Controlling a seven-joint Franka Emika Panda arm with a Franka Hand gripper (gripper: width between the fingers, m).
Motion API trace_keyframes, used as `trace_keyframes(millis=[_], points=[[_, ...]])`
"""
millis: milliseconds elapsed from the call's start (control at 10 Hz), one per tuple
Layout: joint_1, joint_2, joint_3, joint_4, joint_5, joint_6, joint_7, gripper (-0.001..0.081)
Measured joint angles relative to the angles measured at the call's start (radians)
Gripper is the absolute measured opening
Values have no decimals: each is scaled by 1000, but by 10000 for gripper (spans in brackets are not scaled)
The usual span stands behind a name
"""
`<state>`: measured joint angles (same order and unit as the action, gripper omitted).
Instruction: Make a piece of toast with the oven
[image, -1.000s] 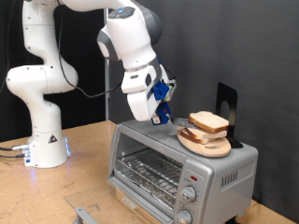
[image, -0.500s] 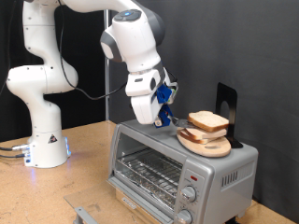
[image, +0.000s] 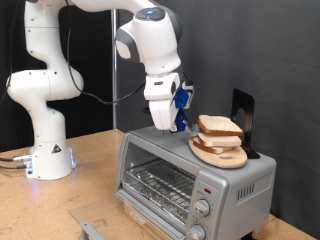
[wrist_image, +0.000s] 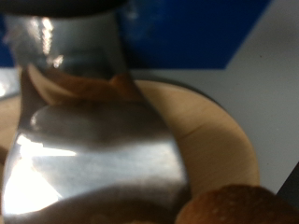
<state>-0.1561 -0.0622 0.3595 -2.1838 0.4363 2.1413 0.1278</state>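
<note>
Robot lab: black backdrop curtain (image: 285, 50), bare wooden bench (image: 90, 170).

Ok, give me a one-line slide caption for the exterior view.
Franka gripper holds a metal spatula beside the bread on the wooden plate atop the open toaster oven.

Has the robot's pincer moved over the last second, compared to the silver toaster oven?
Yes. The pincer has shifted toward the exterior view's right above the silver toaster oven, holding a metal spatula near the tan bread slice.

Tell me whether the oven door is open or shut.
Open. In the exterior view the oven shows its wire rack bare, and the door lies swung down at the bottom edge. The piece of toast sits on top.
</note>
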Motion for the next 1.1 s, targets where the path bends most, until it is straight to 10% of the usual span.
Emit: trace_keyframes(millis=[1100], points=[[0, -63, 30, -101, 44, 182, -61, 393]])
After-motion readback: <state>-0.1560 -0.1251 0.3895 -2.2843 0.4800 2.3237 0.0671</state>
